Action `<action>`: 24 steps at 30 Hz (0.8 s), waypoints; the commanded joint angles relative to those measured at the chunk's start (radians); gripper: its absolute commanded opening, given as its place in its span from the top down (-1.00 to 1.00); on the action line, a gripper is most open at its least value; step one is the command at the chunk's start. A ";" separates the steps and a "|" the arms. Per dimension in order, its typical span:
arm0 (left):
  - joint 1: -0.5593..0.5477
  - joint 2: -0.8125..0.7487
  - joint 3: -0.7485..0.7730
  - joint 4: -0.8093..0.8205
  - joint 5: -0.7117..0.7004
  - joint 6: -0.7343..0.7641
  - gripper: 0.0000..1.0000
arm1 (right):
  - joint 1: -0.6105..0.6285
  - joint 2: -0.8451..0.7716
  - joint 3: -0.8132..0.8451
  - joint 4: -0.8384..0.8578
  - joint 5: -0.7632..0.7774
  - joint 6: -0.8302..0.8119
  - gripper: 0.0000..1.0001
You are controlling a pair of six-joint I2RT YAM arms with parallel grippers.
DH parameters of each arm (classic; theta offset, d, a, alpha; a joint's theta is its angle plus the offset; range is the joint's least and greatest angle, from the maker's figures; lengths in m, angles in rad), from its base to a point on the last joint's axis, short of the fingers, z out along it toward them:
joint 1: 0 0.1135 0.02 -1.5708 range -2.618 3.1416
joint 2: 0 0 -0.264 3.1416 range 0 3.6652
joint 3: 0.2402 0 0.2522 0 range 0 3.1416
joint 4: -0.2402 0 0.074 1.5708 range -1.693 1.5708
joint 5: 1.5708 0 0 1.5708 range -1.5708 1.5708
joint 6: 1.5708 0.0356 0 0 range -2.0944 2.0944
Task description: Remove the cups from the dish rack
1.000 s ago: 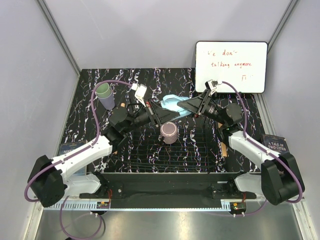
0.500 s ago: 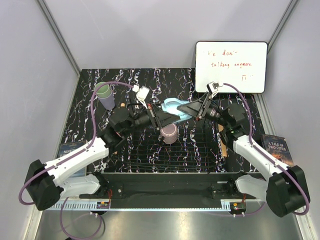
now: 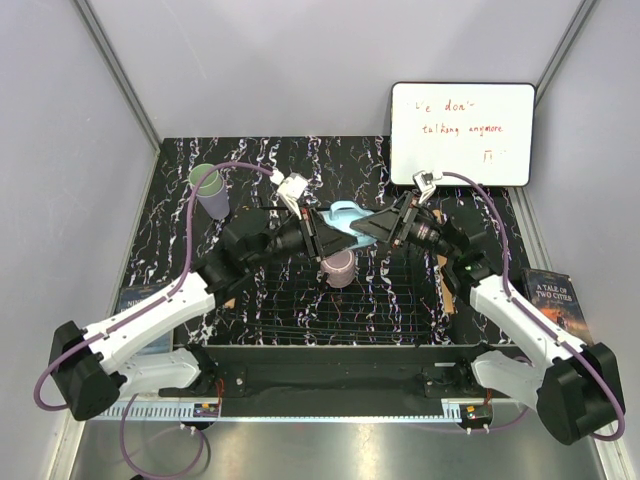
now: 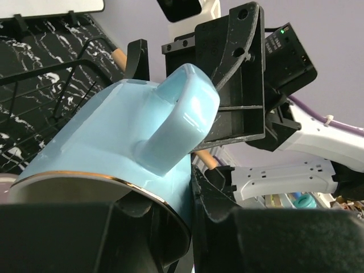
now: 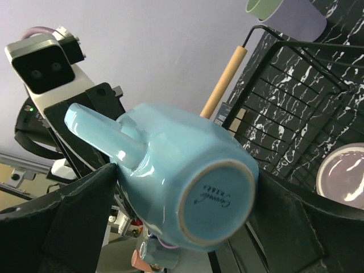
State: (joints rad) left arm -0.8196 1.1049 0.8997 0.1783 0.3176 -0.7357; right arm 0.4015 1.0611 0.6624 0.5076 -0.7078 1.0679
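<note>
The light blue mug (image 3: 345,213) hangs in the air above the back of the black wire dish rack (image 3: 400,300). My left gripper (image 3: 328,234) is shut on its rim, one finger inside and one outside (image 4: 190,227). My right gripper (image 3: 374,228) is open, its fingers spread to either side of the mug's base (image 5: 216,196), close against its walls. The mauve-brown cup (image 3: 340,266) stands in the rack just below. The pale green cup (image 3: 206,180) sits nested in the lavender cup (image 3: 213,203) on the table left of the rack.
A white whiteboard (image 3: 462,133) leans at the back right. A book (image 3: 548,289) lies right of the rack and another (image 3: 135,300) left of it. The rack's wooden side bar (image 5: 224,82) shows in the right wrist view.
My left gripper has lowered the mug a little. My right gripper has moved left and down until its fingers straddle the mug's base.
</note>
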 commanded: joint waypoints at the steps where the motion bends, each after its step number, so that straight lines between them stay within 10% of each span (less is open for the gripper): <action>1: 0.019 -0.054 0.082 0.009 -0.112 0.059 1.00 | 0.002 -0.046 0.062 -0.004 0.004 -0.059 -0.99; 15: 0.040 -0.030 0.284 -0.331 -0.345 0.252 1.00 | 0.003 -0.223 0.212 -0.463 0.201 -0.347 -0.99; 24: 0.267 0.076 0.516 -0.600 -0.457 0.317 1.00 | 0.003 -0.274 0.207 -0.586 0.264 -0.402 -0.99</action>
State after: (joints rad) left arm -0.6483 1.1824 1.3144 -0.3828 -0.0444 -0.4725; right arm 0.4015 0.7933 0.8589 -0.0017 -0.4866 0.7204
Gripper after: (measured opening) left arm 0.196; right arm 0.994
